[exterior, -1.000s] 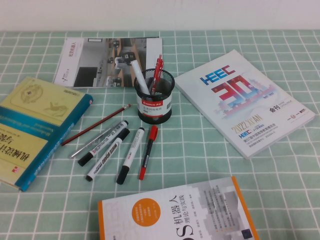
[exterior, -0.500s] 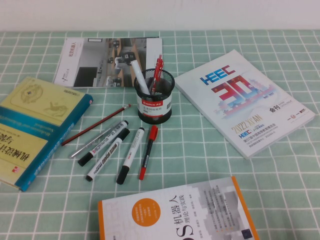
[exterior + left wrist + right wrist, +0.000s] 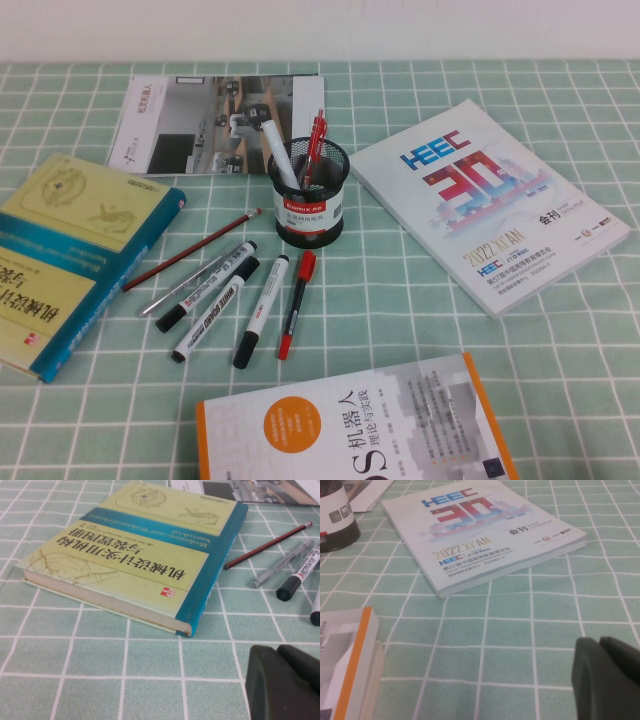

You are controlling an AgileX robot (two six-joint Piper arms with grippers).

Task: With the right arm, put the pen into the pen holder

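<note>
The pen (image 3: pixel 295 305), with a red cap, black barrel and red end, lies on the green checked cloth in front of the pen holder (image 3: pixel 308 192), cap towards it. The holder is a black mesh cup with a white label and holds a white marker and red pens. Its lower part also shows in the right wrist view (image 3: pixel 337 515). Neither arm shows in the high view. My right gripper (image 3: pixel 600 642) is shut and empty, low over the cloth near the HEEC magazine. My left gripper (image 3: pixel 278 651) is shut and empty, beside the teal book.
Several white markers (image 3: pixel 215 310), a grey pen (image 3: pixel 195 280) and a red pencil (image 3: pixel 190 250) lie left of the pen. A teal-and-yellow book (image 3: pixel 70 250) lies left, a brochure (image 3: pixel 215 125) behind, the HEEC magazine (image 3: pixel 485 205) right, an orange-edged book (image 3: pixel 350 430) in front.
</note>
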